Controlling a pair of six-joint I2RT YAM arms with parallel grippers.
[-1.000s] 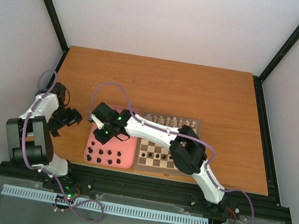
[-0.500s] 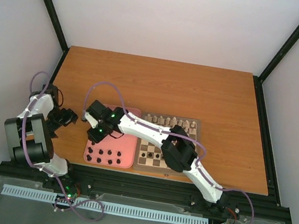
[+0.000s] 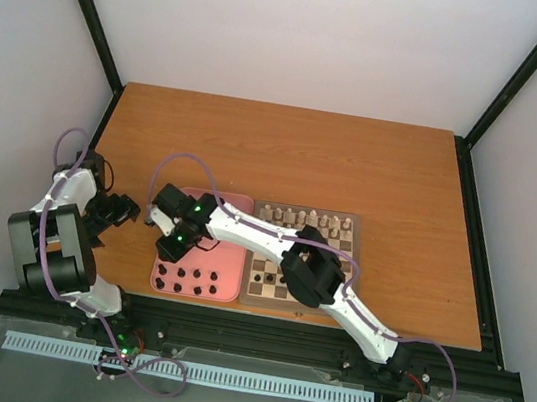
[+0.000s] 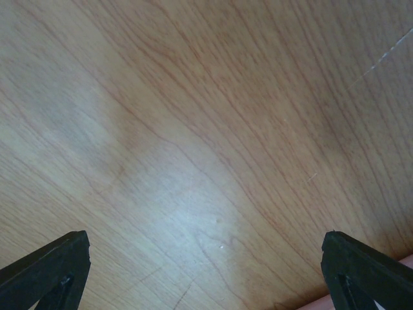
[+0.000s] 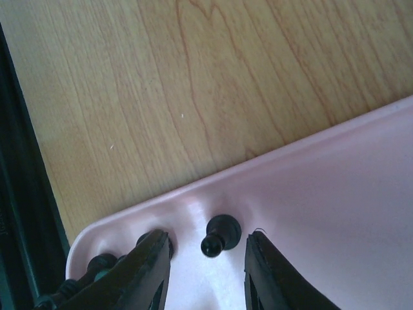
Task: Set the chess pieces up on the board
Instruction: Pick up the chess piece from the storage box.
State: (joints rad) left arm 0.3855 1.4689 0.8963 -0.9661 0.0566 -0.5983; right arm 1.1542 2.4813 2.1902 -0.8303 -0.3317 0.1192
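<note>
In the right wrist view a dark pawn (image 5: 219, 234) stands on the pink tray (image 5: 322, 194), in the gap between the fingers of my right gripper (image 5: 206, 237). That gripper is open and neither finger touches the pawn. More dark pieces (image 5: 97, 265) crowd the tray's corner beside the left finger. From above, the right gripper (image 3: 169, 234) hangs over the tray's left edge. The board (image 3: 343, 273) carries a row of cream pieces (image 3: 307, 217) and a few dark pieces (image 3: 277, 281). My left gripper (image 3: 124, 208) is open over bare wood, with nothing between its fingers (image 4: 51, 265).
Several dark pieces (image 3: 186, 278) sit along the near end of the pink tray (image 3: 230, 256), which lies just left of the board. The right arm's links cross above the board. A black frame rail (image 5: 16, 194) runs along the table's left edge.
The right gripper has shifted a little left by the tray's left edge, now straddling a dark pawn. The left gripper has drawn back a little to the left.
</note>
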